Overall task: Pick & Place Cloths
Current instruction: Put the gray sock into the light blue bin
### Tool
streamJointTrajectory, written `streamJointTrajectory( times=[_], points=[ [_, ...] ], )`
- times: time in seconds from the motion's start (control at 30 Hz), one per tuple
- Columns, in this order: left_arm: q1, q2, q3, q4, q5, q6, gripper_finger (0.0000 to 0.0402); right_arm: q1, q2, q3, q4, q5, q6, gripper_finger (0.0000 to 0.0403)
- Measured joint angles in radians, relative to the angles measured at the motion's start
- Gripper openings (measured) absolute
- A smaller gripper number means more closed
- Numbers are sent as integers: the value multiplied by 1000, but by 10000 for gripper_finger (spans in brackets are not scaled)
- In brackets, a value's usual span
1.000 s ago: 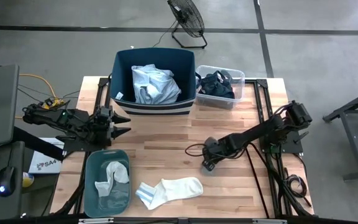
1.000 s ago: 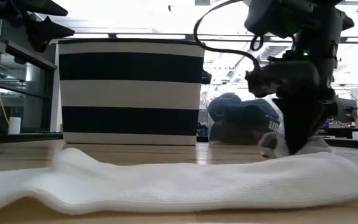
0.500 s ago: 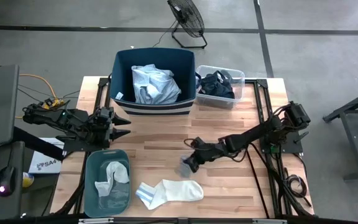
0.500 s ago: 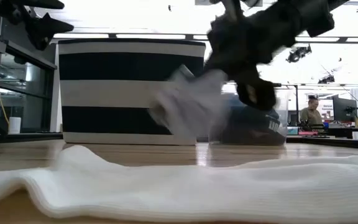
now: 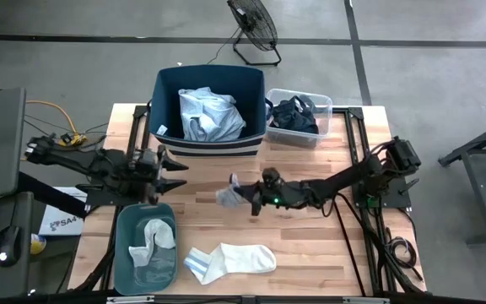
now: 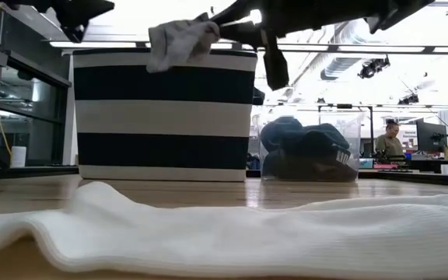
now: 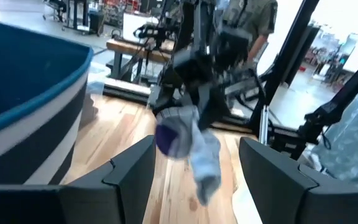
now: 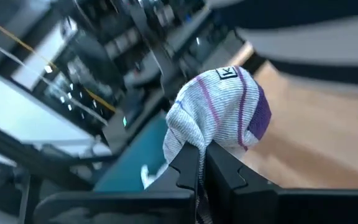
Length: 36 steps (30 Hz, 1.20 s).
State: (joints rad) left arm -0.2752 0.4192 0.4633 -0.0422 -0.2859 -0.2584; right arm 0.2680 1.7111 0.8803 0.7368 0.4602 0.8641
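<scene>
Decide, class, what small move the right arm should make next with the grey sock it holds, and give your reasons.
Probably keep carrying the sock left to meet the open left tool for a handover. The right tool is shut on it in mid-air above the table, short of the tub, which already holds a white sock. The left tool waits open beside the tub.

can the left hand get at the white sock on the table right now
Probably yes: the left hand is open and empty, and the white sock lies uncovered beside the teal tub, which it would need to pass.
</scene>
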Motion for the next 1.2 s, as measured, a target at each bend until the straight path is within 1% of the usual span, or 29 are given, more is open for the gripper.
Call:
streamJointTrajectory(
  times=[0.2,0.33,0.4,0.5,0.57,0.63,0.77,0.87,0.97,1.07,1.2],
  points=[
    [0,136,0,113,-3,-6,228,-41,-2,1,149,13,-97,4],
    [0,216,0,229,-4,-8,233,-71,-23,1,175,10,-157,4],
    [0,249,0,284,-9,-8,246,-87,-43,1,172,10,-189,4],
    [0,298,0,355,-16,-11,276,-116,-76,2,173,10,-247,4],
    [0,331,0,402,-39,-18,297,-135,-101,2,171,10,-278,4],
    [0,364,10,415,-81,-34,314,-150,-127,2,169,10,-304,4],
    [1,448,72,418,-164,-32,325,-169,-152,2,158,6,-338,4],
    [0,522,142,417,-202,14,326,-171,-153,2,156,-22,-342,4],
    [0,604,216,415,-243,65,326,-170,-153,2,142,-25,-345,4],
    [0,682,283,412,-296,78,326,-170,-153,2,141,-31,-345,4],
    [0,770,362,406,-360,79,326,-171,-158,2,142,-91,-345,4]
  ],
)
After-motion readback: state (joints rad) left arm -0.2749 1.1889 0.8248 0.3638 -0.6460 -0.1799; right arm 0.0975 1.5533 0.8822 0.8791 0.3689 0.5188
